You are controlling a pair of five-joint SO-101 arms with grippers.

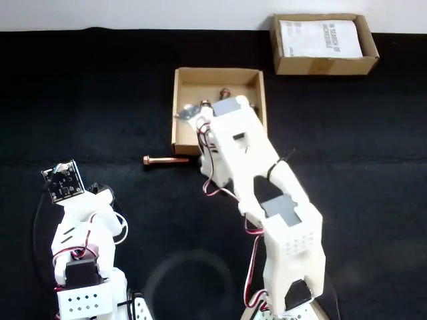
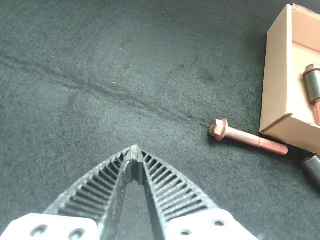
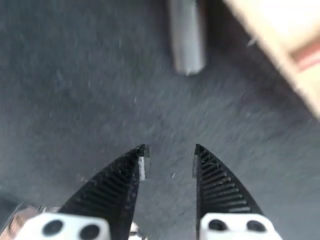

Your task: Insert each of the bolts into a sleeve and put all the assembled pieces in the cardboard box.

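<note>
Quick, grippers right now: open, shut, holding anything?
Left gripper: closed, empty.
Right gripper: open, empty.

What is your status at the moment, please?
Left gripper shut, empty. Right gripper open, empty, near a sleeve. One bolt loose on the mat beside the cardboard box.
</note>
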